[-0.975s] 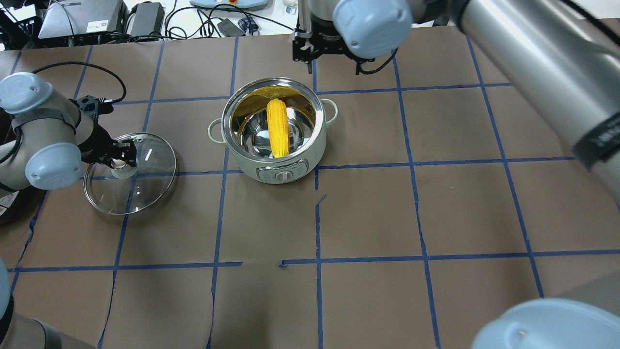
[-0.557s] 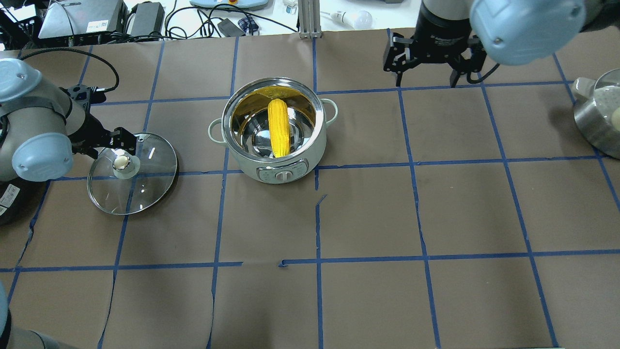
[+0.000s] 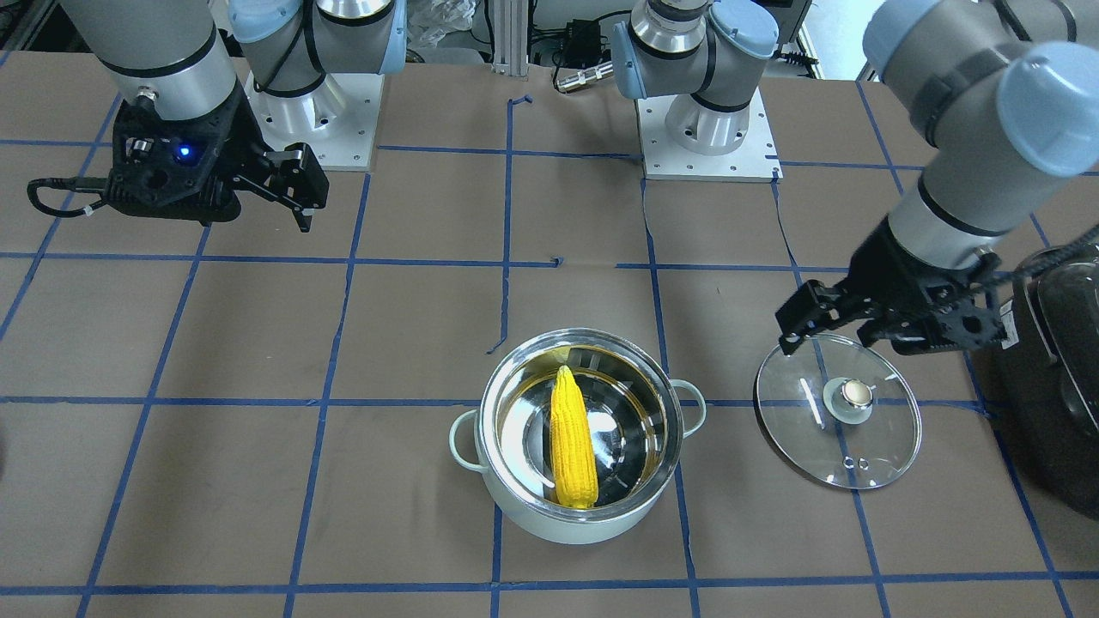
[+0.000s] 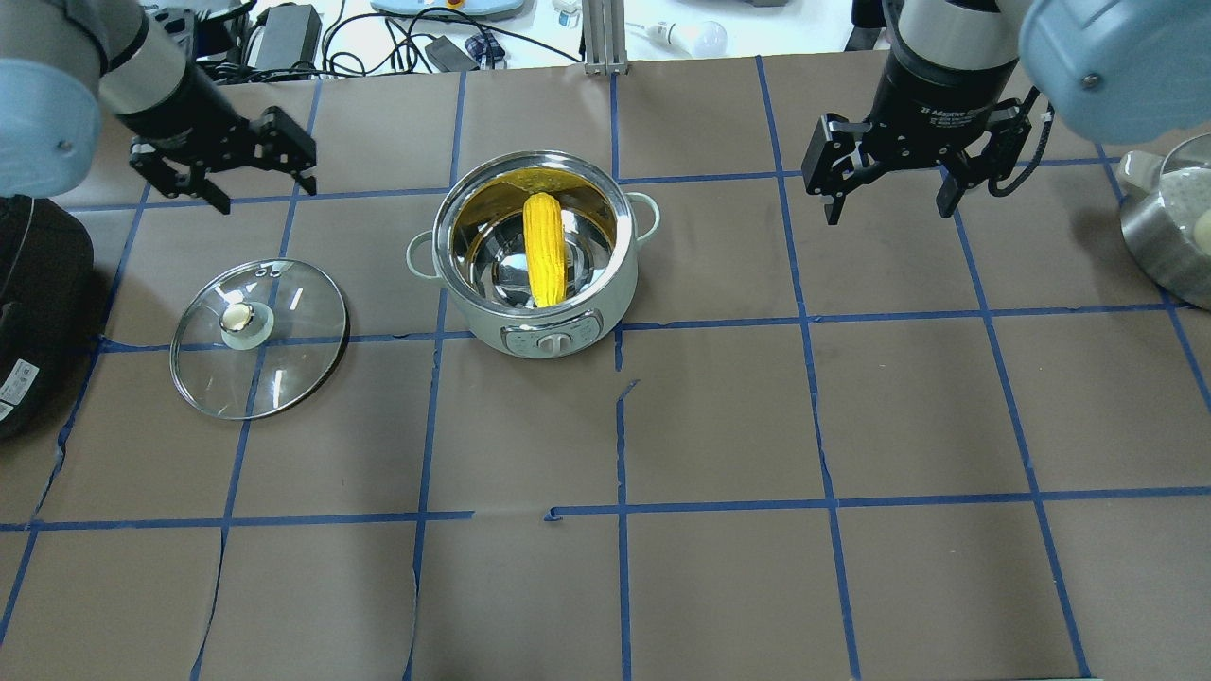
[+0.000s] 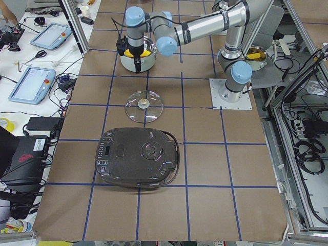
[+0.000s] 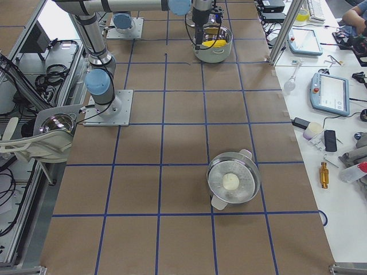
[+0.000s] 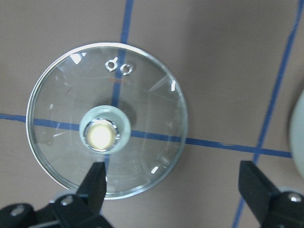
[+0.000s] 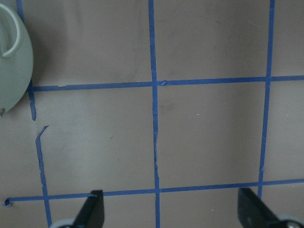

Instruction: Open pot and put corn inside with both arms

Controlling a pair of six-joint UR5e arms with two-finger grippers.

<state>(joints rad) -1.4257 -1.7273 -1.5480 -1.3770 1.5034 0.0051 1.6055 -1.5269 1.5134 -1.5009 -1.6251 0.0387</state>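
Note:
The pale mint pot (image 4: 492, 326) stands open at the table's middle, with the yellow corn (image 4: 544, 248) lying tilted inside it, also in the front view (image 3: 573, 448). The glass lid (image 4: 284, 369) lies flat on the table to the pot's left, beige knob up. My left gripper (image 4: 267, 194) is open and empty, raised beyond the lid; the left wrist view looks down on the lid (image 7: 142, 156) between its fingers (image 7: 95, 183). My right gripper (image 4: 889, 216) is open and empty, raised to the right of the pot.
A large black appliance (image 5: 138, 156) sits at the table's left end, near the lid. A steel pot holding something white (image 6: 232, 182) sits at the right end (image 4: 1164, 236). Cables and devices lie beyond the far edge.
My left gripper has come off the lid's knob and moved up and away toward the far side. My right gripper has swung from behind the pot to the right.

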